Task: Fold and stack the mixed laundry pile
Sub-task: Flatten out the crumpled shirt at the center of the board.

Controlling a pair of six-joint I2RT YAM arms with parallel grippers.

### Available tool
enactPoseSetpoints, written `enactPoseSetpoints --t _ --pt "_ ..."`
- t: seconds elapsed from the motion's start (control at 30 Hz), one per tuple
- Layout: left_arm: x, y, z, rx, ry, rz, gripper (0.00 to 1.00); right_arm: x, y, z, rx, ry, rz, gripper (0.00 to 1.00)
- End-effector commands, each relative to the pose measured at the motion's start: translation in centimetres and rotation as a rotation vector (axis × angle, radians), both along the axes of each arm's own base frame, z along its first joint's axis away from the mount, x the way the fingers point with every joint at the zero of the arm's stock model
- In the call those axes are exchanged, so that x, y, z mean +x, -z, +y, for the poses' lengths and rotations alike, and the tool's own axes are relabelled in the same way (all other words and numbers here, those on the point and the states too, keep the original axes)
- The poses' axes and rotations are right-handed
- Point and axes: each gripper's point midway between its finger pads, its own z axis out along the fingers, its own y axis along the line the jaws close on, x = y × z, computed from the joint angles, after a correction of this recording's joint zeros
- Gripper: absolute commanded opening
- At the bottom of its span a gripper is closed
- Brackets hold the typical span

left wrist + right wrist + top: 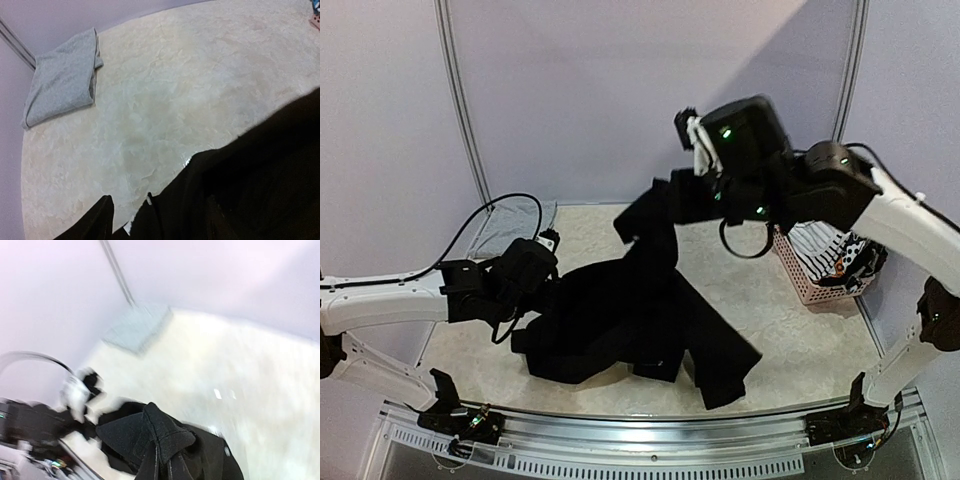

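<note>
The large black trousers (640,320) lie sprawled over the middle of the cream, marble-patterned desk (770,320). Most of the dark cloth is heaped low towards the left, and one leg runs out towards the near right. One end of the trousers is lifted clear of the surface. It rises in a narrow band from the heap to the right tool (665,205), which hangs above the centre of the desk. That tool is clamped tight on the lifted end, and the right wrist view shows a bunched fold of black fabric pinched at its tip.

The left tool (548,272) sits low at the left edge of the heap, against the black cloth. Dark shapes fill the bottom of the left wrist view, and this tool is spread, not clamped on anything.

A folded light grey garment (62,80) lies flat at the far left corner, well apart from the trousers. At the right edge stands a pink perforated plastic basket (800,280), with a white black-striped piece (820,240) showing inside it.
</note>
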Motion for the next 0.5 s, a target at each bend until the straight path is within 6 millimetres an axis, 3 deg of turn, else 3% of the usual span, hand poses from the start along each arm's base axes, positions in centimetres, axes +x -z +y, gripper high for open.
enactPoseSetpoints --t 0.0,0.2,0.47 --pt "0.2 -3.1 0.0 -0.042 0.024 -0.051 0.73 -1.1 -5.7 0.3 0.009 -0.144 -0.117 0.0" --pt "-0.6 -5.7 -0.7 -0.122 0.11 -0.093 0.76 0.3 -8.0 0.3 0.029 -0.11 -0.171 0.0" --pt "-4.4 -7.2 -5.2 -0.362 0.435 -0.101 0.79 0.6 -10.5 -0.2 0.075 -0.106 -0.22 0.0"
